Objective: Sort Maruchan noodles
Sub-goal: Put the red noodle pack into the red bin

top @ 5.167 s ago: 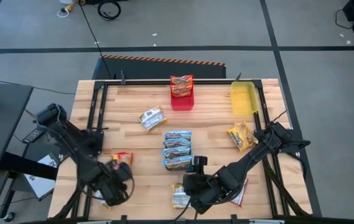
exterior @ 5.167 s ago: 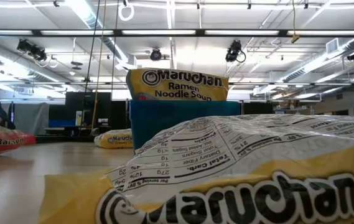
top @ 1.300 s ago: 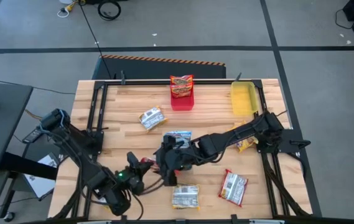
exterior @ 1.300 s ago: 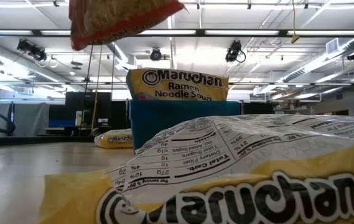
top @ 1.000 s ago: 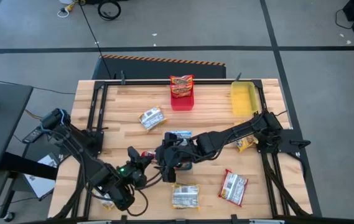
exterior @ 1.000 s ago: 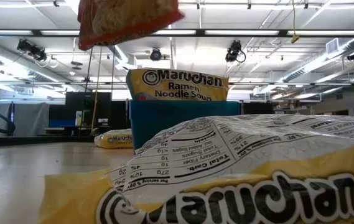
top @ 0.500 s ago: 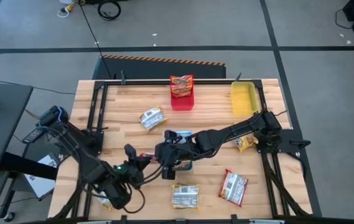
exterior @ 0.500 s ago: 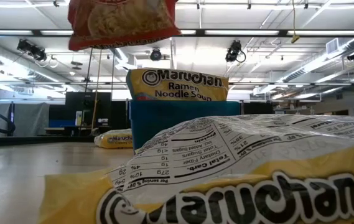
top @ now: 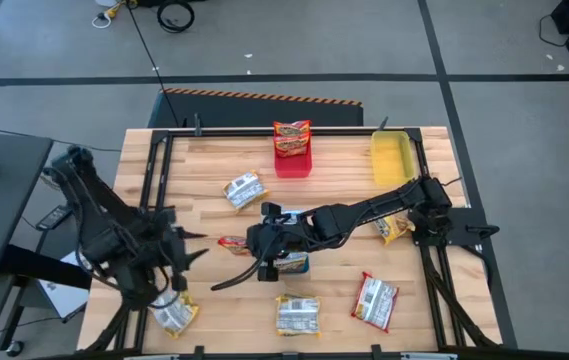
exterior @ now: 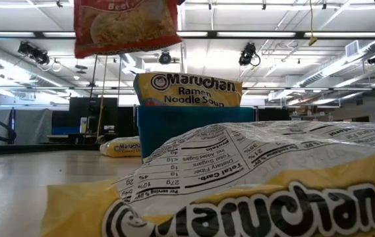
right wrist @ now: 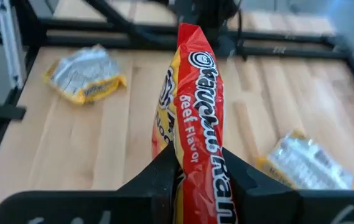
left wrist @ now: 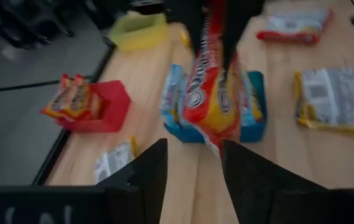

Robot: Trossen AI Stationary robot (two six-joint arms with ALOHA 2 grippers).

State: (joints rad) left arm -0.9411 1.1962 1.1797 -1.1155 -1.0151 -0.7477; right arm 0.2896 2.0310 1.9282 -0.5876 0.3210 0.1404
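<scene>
Left claw [top: 189, 250] backed off; right claw [top: 254, 243] grips red packet [top: 232, 242] mid-table.

Three trays stand on the desk [top: 194, 170]: one red tray [top: 292, 166], one yellow tray [top: 391, 160] and one blue tray [left wrist: 259, 124], which is just beside the right pincer [top: 254, 243].

There are four red packets. One is clamped in the right pincer [top: 230, 243], two stand upright in the red tray [top: 291, 138], and one lies flat [top: 374, 300], well apart from both pincers.

There are four yellow packets, all lying loose. One is near the left pincer [top: 186, 250] at [top: 174, 315]. Two are near the right pincer [top: 245, 189] [top: 297, 315], and one is well apart from it [top: 389, 226].

The blue packets [left wrist: 173, 93] sit in the blue tray, mostly covered, so their number cannot be told.

There are two arms and two pincers.
</scene>
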